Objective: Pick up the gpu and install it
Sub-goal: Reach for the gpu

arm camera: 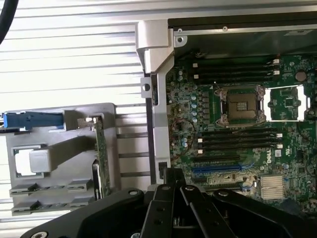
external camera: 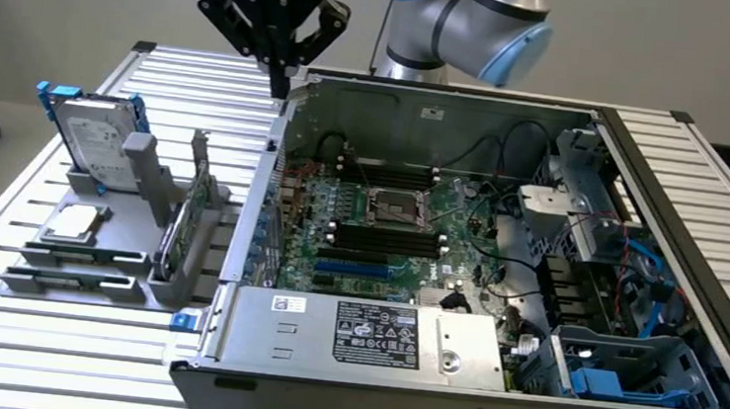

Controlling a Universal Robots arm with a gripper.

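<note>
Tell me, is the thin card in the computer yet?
Out. The thin dark expansion card stands on edge in the grey holder beside the open metal computer case.

Motherboard [external camera: 392,207] is green with black slots [external camera: 389,238] and 1 blue slot [external camera: 349,262], and the table [external camera: 35,344] is silver with ribbed stripes. The gripper [external camera: 277,86] is all black, the arm [external camera: 487,27] is silver and light blue. The gpu [external camera: 185,228] shows a greenish edge in a grey holder [external camera: 80,284].
</note>
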